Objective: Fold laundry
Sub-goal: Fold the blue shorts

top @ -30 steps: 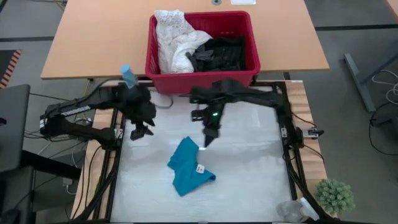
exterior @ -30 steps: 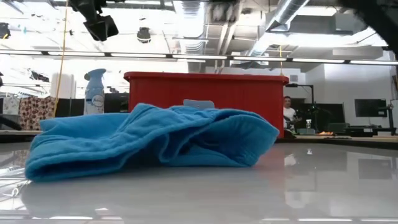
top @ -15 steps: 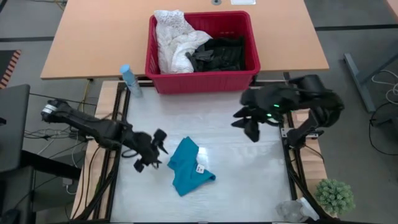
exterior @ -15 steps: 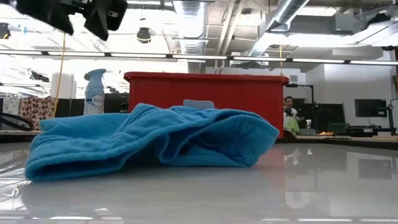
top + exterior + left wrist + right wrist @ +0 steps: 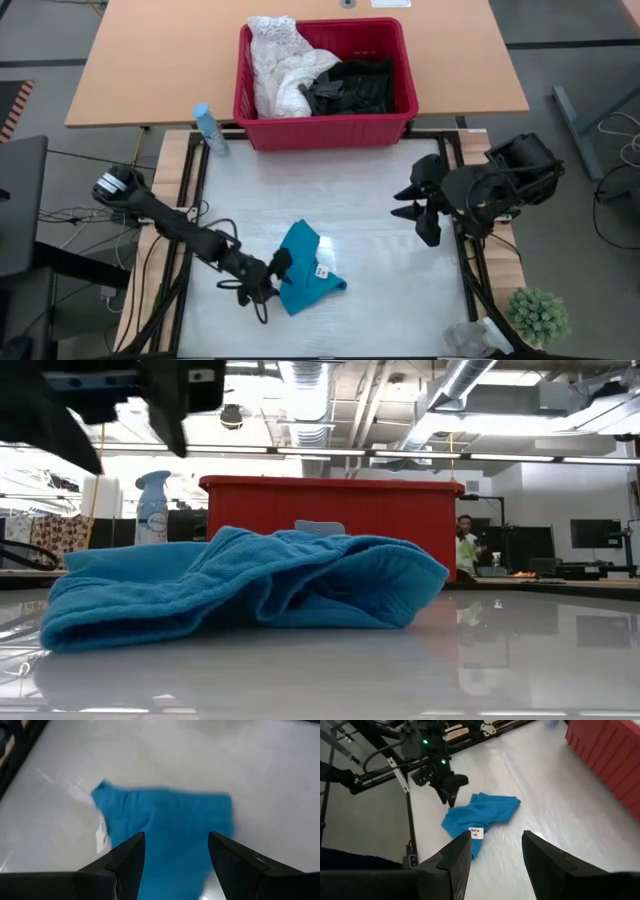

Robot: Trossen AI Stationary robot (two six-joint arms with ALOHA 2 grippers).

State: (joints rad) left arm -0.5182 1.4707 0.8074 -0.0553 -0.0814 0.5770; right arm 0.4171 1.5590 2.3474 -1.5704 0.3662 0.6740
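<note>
L gripper (image 5: 268, 283) has been brought down from the basket side to the teal garment (image 5: 303, 268), now at its 9 o'clock edge, fingers spread, nothing pinched. R gripper (image 5: 425, 212) has been pulled back to 3 o'clock, fingers apart, empty. Garment lies crumpled mid-table (label up); a first grasp is judged imminent. Remaining laundry (image 5: 320, 80) sits in red basket (image 5: 330, 130) at 12 o'clock.
</note>
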